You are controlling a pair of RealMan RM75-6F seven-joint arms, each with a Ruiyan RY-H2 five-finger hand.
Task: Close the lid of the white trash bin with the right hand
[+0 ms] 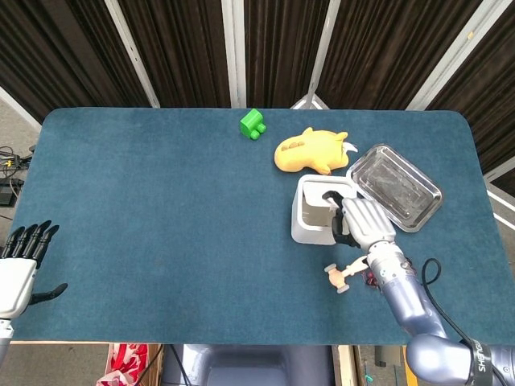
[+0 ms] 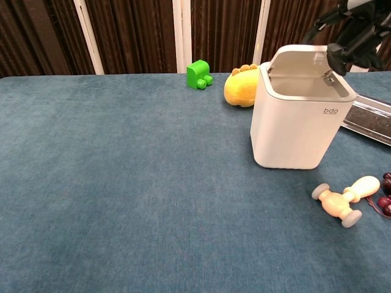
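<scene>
- Right hand (image 2: 353, 43) presses, holding nothing, on the half-lowered lid (image 2: 303, 61) of one white trash bin (image 2: 293, 122); contents hidden.
- One steel tray (image 1: 394, 186) lies just beyond the hand.
- Left hand (image 1: 18, 265) hangs spread.

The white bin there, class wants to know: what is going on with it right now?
The robot's right hand is pressing the lid of the white trash bin down. The lid is partly lowered but not shut: a gap shows at its front edge. The left hand hangs open at the table's near left edge, holding nothing. Around the bin lie a yellow plush toy, a metal tray, a green block and a wooden toy.
</scene>
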